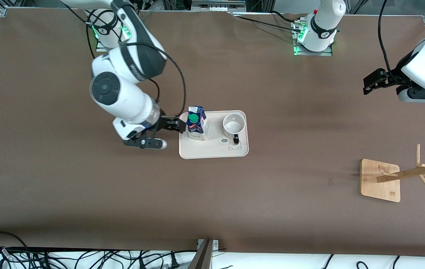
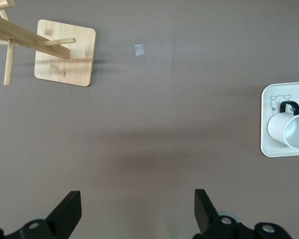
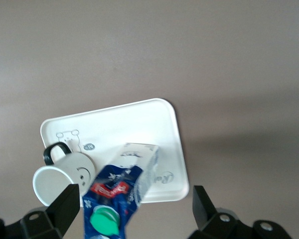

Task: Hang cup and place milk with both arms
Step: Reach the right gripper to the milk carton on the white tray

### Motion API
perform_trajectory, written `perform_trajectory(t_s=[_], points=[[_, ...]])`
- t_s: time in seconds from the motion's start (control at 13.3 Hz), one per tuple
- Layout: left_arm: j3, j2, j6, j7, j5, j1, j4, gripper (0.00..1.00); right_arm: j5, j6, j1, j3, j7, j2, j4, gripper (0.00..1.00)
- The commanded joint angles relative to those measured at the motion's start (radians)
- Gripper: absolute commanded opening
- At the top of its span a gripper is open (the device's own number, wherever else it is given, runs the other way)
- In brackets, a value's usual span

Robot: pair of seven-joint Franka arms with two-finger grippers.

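Note:
The milk [image 1: 197, 123], a blue and white carton with a green cap, stands upright on the cream tray [image 1: 216, 149]. It stands at the tray's end toward the right arm. The white cup [image 1: 233, 125] stands upright beside it on the same tray, black handle toward the front camera. My right gripper [image 1: 179, 125] is open and still high by the tray's edge, near the milk. In the right wrist view the milk [image 3: 114, 194] stands between the spread fingers of the right gripper [image 3: 135, 199], next to the cup [image 3: 60, 181]. My left gripper [image 1: 371, 84] is open, empty and waiting above bare table.
A wooden cup rack [image 1: 380, 179] with angled pegs stands at the left arm's end of the table, nearer the front camera than the left gripper. The left wrist view shows the rack [image 2: 65, 59], the cup [image 2: 289, 129] and the tray [image 2: 269, 149].

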Motion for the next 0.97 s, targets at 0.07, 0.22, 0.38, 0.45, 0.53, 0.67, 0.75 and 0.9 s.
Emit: perform_trajectory(t_s=[0.07, 0.22, 0.38, 0.45, 0.53, 0.67, 0.75, 0.9], points=[[-0.002, -0.007, -0.025, 0.004, -0.004, 0.001, 0.012, 1.0, 0.021, 0.014, 0.023, -0.013, 0.033, 0.022, 0.011, 1.0], [-0.002, -0.007, -0.028, 0.004, -0.004, 0.001, 0.012, 1.0, 0.023, 0.005, 0.057, -0.013, 0.03, 0.022, 0.009, 1.0], [-0.002, -0.007, -0.028, 0.004, -0.004, 0.001, 0.012, 1.0, 0.023, 0.003, 0.086, -0.013, 0.027, 0.032, 0.006, 1.0], [0.0, -0.007, -0.028, 0.004, -0.004, 0.001, 0.013, 1.0, 0.021, 0.005, 0.098, -0.013, 0.029, 0.038, 0.008, 1.0], [-0.002, -0.007, -0.028, 0.004, -0.004, 0.001, 0.012, 1.0, 0.021, 0.005, 0.104, -0.013, 0.029, 0.047, 0.009, 1.0], [0.0, -0.007, -0.028, 0.004, -0.004, 0.001, 0.013, 1.0, 0.02, 0.005, 0.111, -0.013, 0.021, 0.059, 0.008, 1.0], [0.0, -0.007, -0.028, 0.004, -0.004, 0.001, 0.012, 1.0, 0.02, 0.005, 0.111, -0.013, 0.019, 0.061, 0.008, 1.0], [0.0, -0.007, -0.028, 0.004, -0.004, 0.001, 0.012, 1.0, 0.02, 0.002, 0.112, -0.013, -0.022, 0.061, 0.008, 1.0]])
